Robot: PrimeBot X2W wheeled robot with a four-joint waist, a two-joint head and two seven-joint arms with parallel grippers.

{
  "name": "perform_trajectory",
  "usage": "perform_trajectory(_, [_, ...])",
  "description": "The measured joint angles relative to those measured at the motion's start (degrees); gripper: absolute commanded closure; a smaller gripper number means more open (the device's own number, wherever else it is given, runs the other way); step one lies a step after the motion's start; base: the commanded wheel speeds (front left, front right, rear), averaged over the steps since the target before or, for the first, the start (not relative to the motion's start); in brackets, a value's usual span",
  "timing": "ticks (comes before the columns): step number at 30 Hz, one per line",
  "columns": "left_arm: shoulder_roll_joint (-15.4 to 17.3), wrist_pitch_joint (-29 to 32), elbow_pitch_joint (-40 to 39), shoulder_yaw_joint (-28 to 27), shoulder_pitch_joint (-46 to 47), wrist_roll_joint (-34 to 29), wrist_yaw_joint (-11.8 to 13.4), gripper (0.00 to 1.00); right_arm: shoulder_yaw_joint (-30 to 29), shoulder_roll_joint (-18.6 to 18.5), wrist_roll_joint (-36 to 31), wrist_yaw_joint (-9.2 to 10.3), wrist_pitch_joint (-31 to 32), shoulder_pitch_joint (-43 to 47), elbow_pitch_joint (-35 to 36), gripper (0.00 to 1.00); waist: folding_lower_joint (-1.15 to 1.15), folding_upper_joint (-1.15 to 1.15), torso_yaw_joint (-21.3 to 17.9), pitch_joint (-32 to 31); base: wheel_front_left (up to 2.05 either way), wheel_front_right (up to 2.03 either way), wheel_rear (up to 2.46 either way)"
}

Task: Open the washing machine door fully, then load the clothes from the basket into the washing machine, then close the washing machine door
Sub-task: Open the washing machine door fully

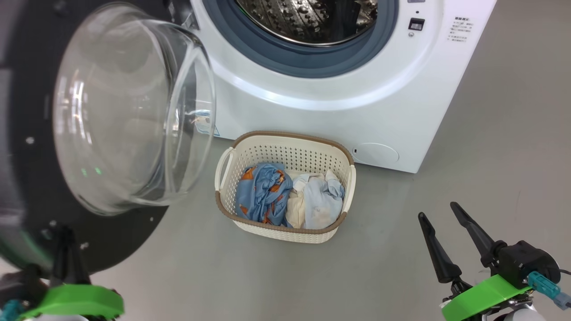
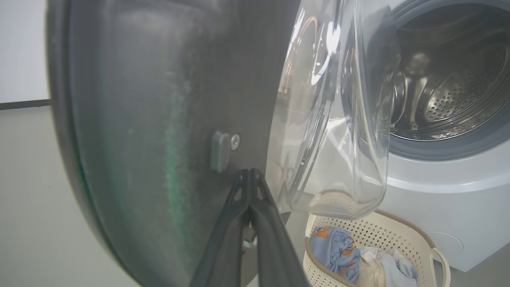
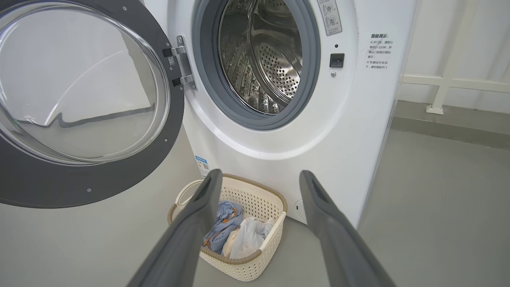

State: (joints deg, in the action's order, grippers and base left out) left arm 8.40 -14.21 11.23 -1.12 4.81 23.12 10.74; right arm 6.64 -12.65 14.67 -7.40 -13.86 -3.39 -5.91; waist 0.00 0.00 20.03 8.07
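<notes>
The door [image 3: 99, 187] stands swung wide at the left of the washer [image 1: 312, 116]. Its glass bowl [image 1: 129, 107] bulges out toward the basket [image 1: 290, 135], ending just beside the basket's left handle in the head view. The drum mouth [image 3: 263, 56] is unblocked above the basket, whose top is open over the clothes [image 1: 285, 196]. The left gripper [image 2: 249, 172], fingers together, sits close against the door's black face, which walls off its front. The right gripper [image 1: 438, 210], fingers spread, has open floor [image 1: 392, 223] between it and the basket.
</notes>
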Motion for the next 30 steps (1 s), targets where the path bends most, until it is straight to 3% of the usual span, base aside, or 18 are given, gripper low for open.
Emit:
perform_trajectory(18, [1.5,-0.3,6.9,-10.0,7.5,-0.2,-2.3,1.00,-1.8,-1.2,0.0,0.00,1.2,-0.2,1.4,0.00,0.00,0.00,-1.6,3.8,0.00,0.00,0.00])
perform_trajectory(30, [2.7,-0.4,14.2,-18.8,14.1,-3.2,-6.3,1.00,-2.7,-2.6,0.0,0.00,2.2,-1.3,2.3,0.00,0.00,0.00,-2.4,6.4,0.00,0.00,0.00])
